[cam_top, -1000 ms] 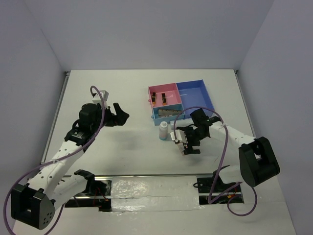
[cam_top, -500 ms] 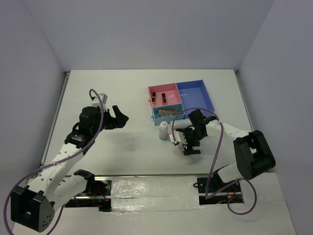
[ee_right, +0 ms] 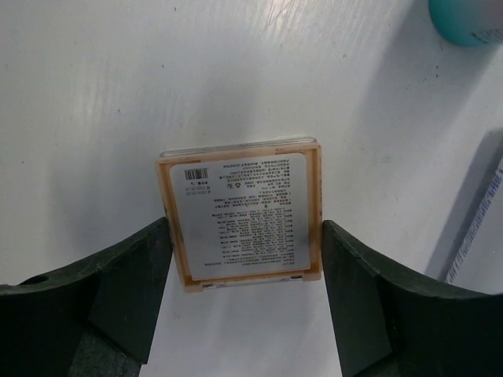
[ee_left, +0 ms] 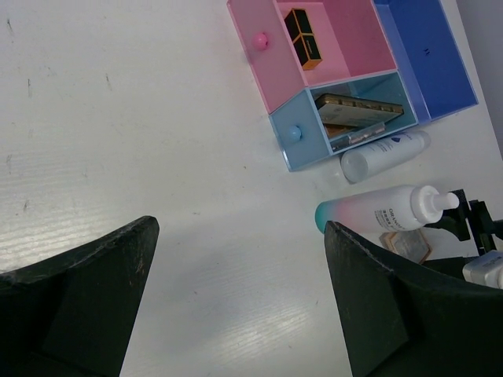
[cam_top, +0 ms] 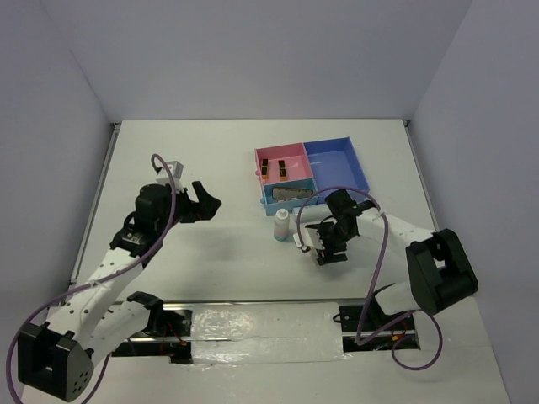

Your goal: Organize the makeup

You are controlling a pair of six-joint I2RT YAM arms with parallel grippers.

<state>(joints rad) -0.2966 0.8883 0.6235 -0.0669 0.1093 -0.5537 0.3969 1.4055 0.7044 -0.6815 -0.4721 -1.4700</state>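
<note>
A tan square compact (ee_right: 240, 212) lies label side up on the white table. My right gripper (ee_right: 244, 228) has closed on it, a finger against each side edge. In the top view that gripper (cam_top: 324, 247) hides most of the compact. A whitish bottle with a teal base (cam_top: 282, 225) stands just left of it. A second whitish bottle (ee_left: 385, 155) lies against the tray. The black-gold pieces (ee_left: 302, 38) sit in the pink compartment, and a long brown palette (ee_left: 357, 110) sits in the light-blue drawer. My left gripper (cam_top: 206, 202) is open and empty over bare table.
The pink-and-blue compartment tray (cam_top: 337, 164) stands at the far centre-right, its light-blue drawer (ee_left: 299, 141) pulled open toward the bottles. The standing bottle's teal base (ee_right: 468, 20) shows at the top right of the right wrist view. Walls close the table on three sides.
My right gripper has edged slightly left and closer over the compact. The left arm has barely shifted.
</note>
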